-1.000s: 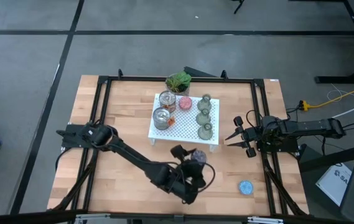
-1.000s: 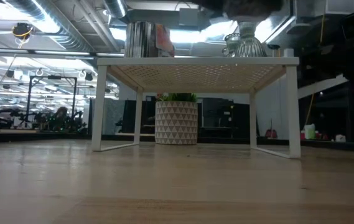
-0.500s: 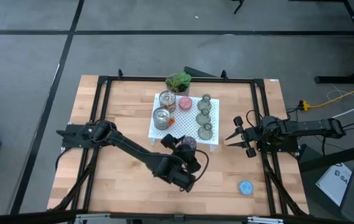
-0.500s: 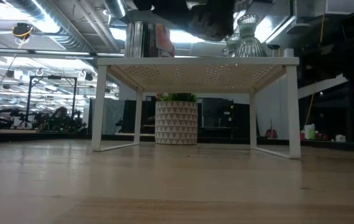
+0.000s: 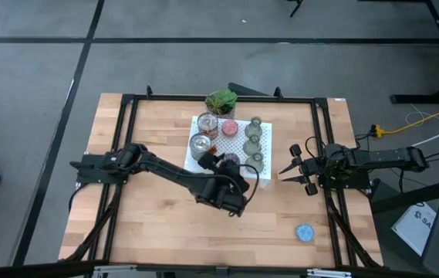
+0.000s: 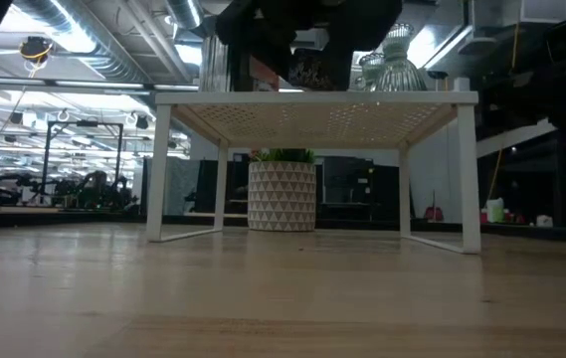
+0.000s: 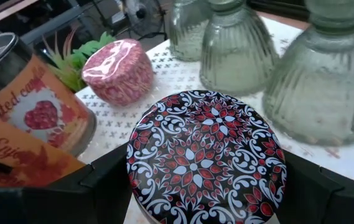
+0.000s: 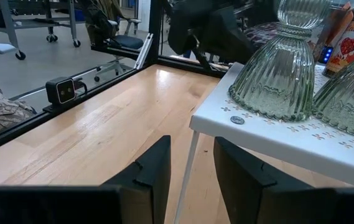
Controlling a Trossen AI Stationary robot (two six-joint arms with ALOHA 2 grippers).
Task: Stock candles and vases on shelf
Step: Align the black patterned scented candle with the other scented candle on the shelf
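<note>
My left gripper (image 5: pixel 225 164) is over the near part of the white perforated shelf (image 5: pixel 233 148), shut on a dark blue-purple candle with a red and white flowered lid (image 7: pixel 204 155). On the shelf stand two silver tin candles (image 5: pixel 200 144), a pink candle (image 7: pixel 117 70) and three olive-green vases (image 5: pixel 254 141) in a row. In the low view the candle (image 6: pixel 308 72) is at the shelf top (image 6: pixel 317 97); whether it rests on it I cannot tell. A light blue candle (image 5: pixel 305 232) lies on the table at the near right. My right gripper (image 5: pixel 300 174) waits open right of the shelf. My left gripper pinches the dark candle by its round side wall (image 7: pixel 130 186), just under the lid, with one finger (image 7: pixel 96 190) on each side. The fingers come from the table's near side, slanting down toward the far edge. The candle sits upright, lid up.
A potted leafy plant (image 5: pixel 221 100) stands behind the shelf's far edge. The nearest vase (image 7: pixel 323 87) stands close beside the held candle, and a labelled tin (image 7: pixel 33 106) on its other side. Black frame rails (image 5: pixel 126 139) run along the table's sides.
My left gripper has carried the dark candle from above the table's near middle toward the far edge, over the shelf's near edge, and down toward the shelf top between the nearer tin and the nearest vase. It has stayed shut on the candle.
</note>
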